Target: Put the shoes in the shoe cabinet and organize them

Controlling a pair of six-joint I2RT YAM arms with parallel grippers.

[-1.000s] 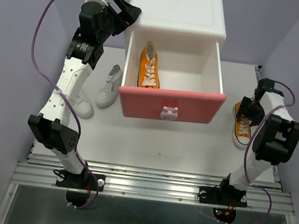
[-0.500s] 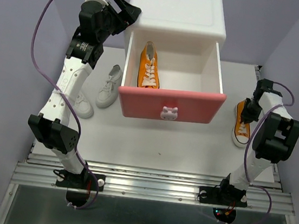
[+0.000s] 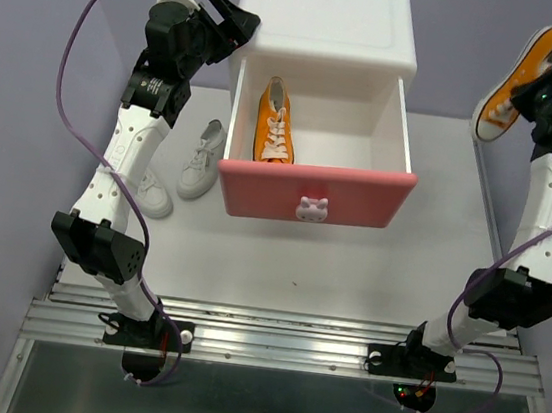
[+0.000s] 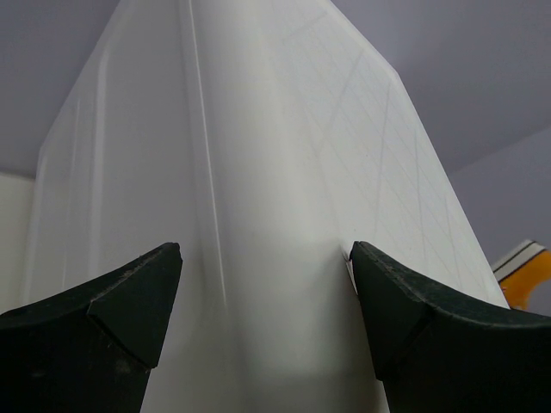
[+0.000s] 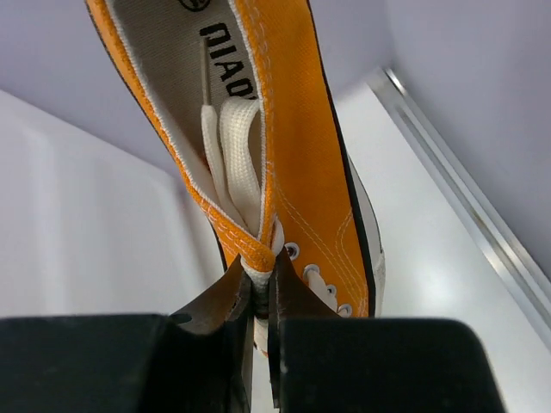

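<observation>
Orange canvas hangs high at the right: the right gripper [image 5: 263,301] is clamped on the lifted sneaker [image 5: 301,155] at the tongue and eyelet edge, toe drooping. It is a thin pinch, probably chosen so the shoe can clear the drawer wall on the way over. Its mate [image 3: 276,126] lies in the left half of the open upper drawer [image 3: 315,193], toe toward the pink front, with the right half free. The left gripper [image 3: 233,20], jaws spread wide, straddles the front-left corner of the shoe cabinet [image 3: 329,17] — seemingly to steady it. Two white sneakers [image 3: 201,160] sit on the white table [image 3: 348,276] left of the cabinet. Lilac walls [image 3: 29,86] close in on three sides, and a metal rail [image 3: 279,343] runs along the near edge.
</observation>
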